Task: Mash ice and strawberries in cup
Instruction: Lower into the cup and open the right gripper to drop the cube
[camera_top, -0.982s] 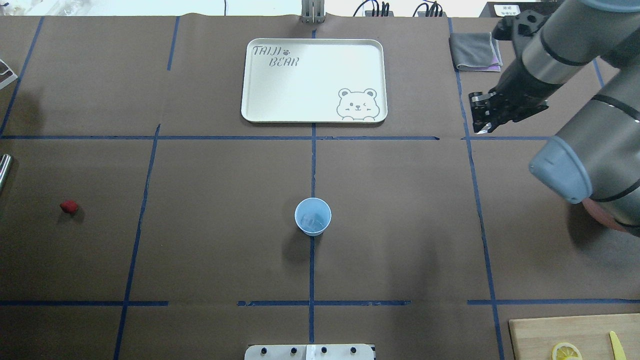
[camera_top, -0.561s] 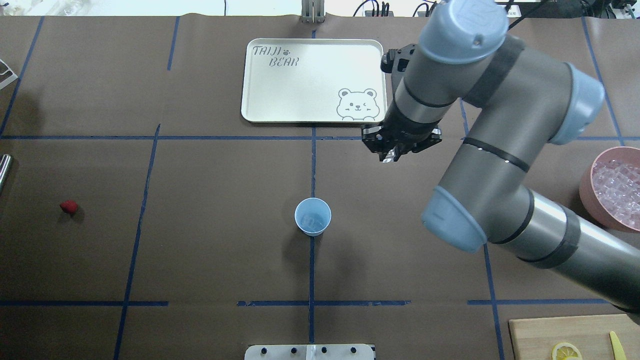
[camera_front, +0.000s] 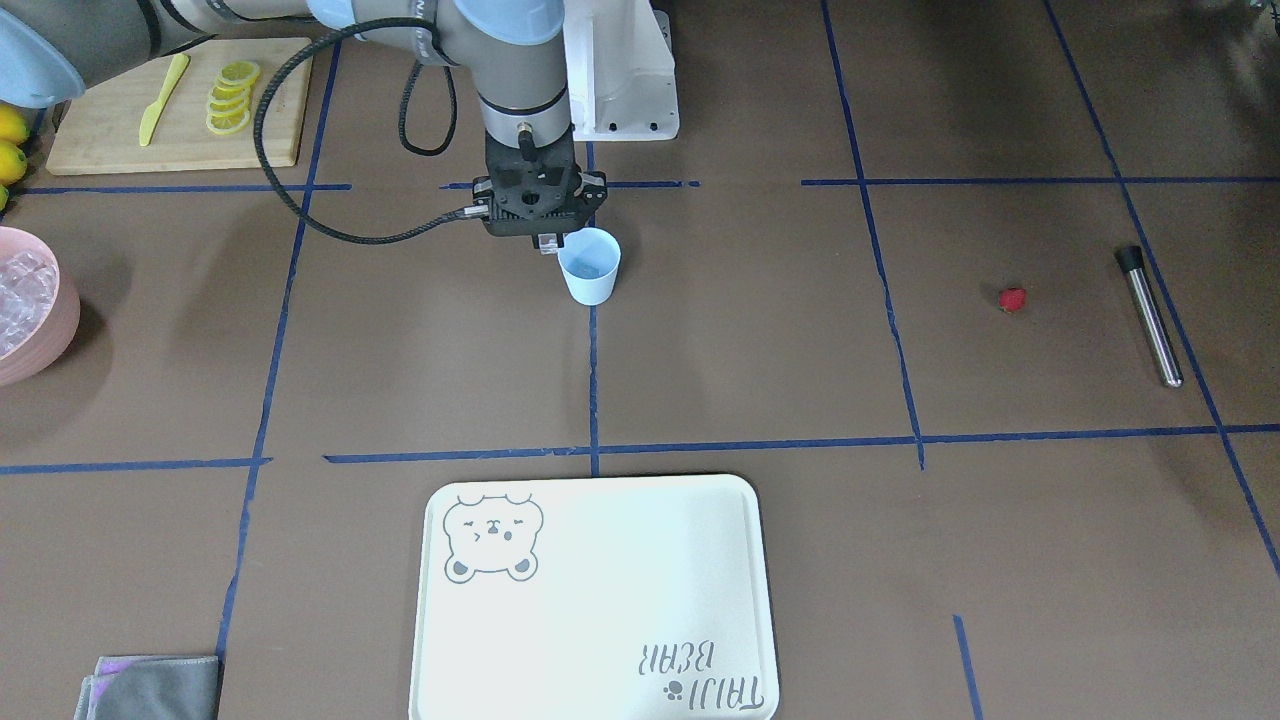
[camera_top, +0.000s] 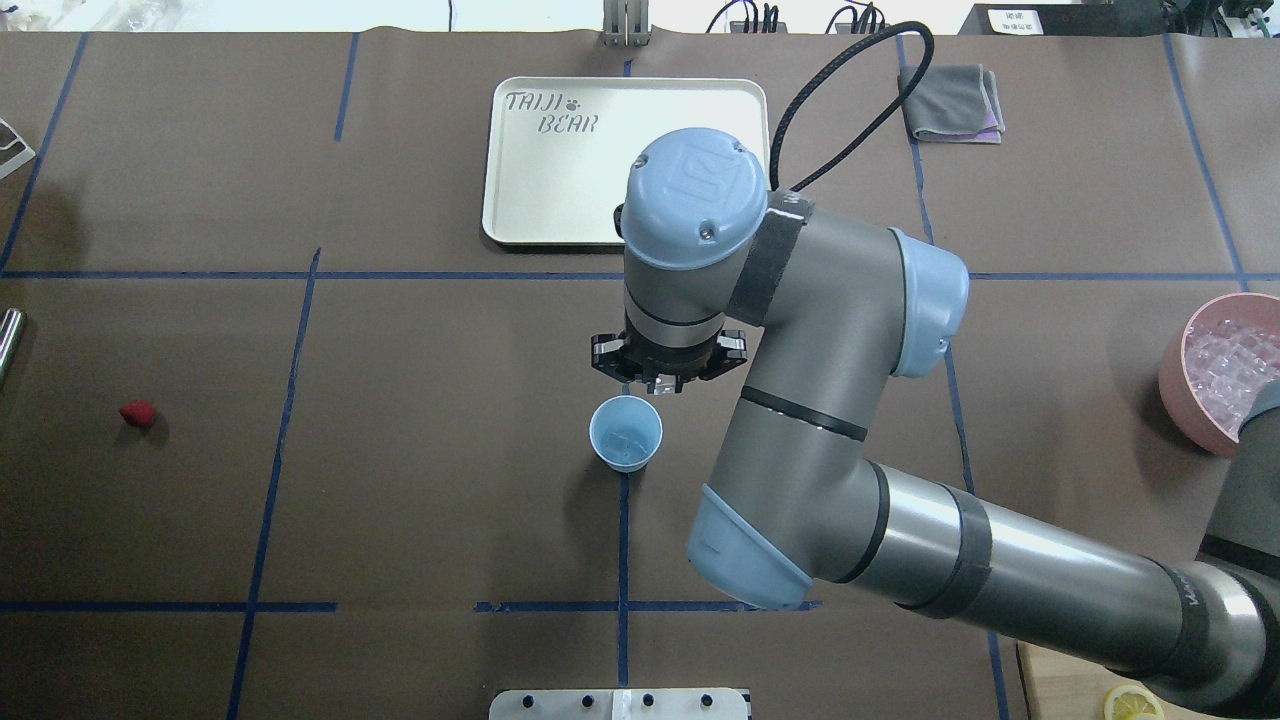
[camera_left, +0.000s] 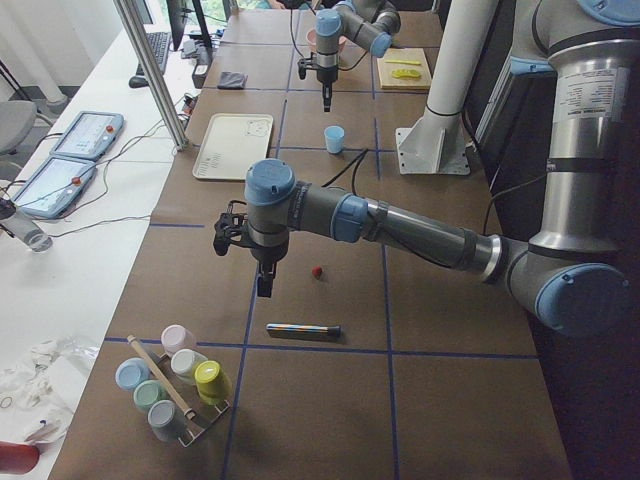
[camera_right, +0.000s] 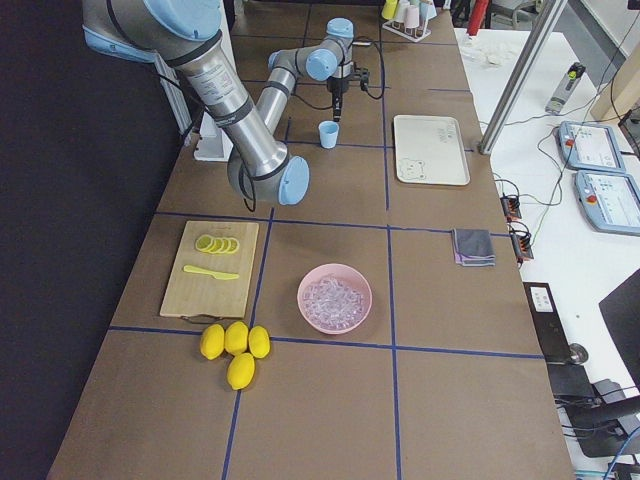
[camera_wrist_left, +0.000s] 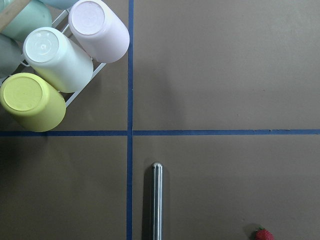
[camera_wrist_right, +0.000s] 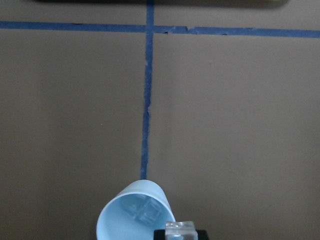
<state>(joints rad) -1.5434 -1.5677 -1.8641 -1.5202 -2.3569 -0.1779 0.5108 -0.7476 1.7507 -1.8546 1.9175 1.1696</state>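
Right pincer (camera_front: 546, 240) clamps 1 ice cube (camera_wrist_right: 180, 229) just beside cup (camera_front: 590, 283); strawberry (camera_top: 138, 413) and tray (camera_top: 560, 170) well apart.

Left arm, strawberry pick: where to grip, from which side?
Come straight down and pinch the strawberry across its middle. It is small and roundish, sits low, well apart from the metal rod, so a top pinch probably suits best.

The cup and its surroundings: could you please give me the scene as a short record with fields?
cup: upright on the table, ice inside
right claw: shut on an ice cube, at the cup's rim
strawberry: on the table, apart from the cup
left claw: above the table near the strawberry; open or shut unclear
pink bowl: holds more ice
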